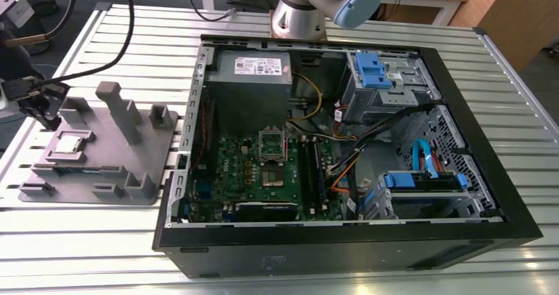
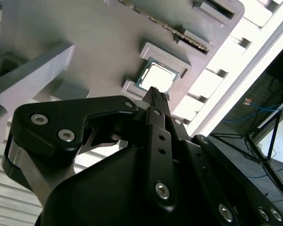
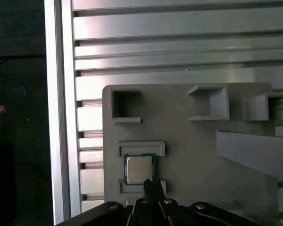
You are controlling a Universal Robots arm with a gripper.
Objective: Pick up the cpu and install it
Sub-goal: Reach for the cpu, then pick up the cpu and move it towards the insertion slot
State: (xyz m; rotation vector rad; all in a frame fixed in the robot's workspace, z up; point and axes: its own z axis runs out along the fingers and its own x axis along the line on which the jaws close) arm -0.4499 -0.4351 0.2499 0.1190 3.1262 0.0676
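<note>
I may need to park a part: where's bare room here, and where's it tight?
Bare table slats lie on the exterior camera's side of the tray, and at the exterior view's right of the computer case. Tight: around the chip by the gripper, and inside the case.

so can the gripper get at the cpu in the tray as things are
Probably yes: the cpu lies uncovered in its tray pocket, nothing on top of it, and the gripper hangs close by its edge. The jaws look shut, so they would have to open first.
</note>
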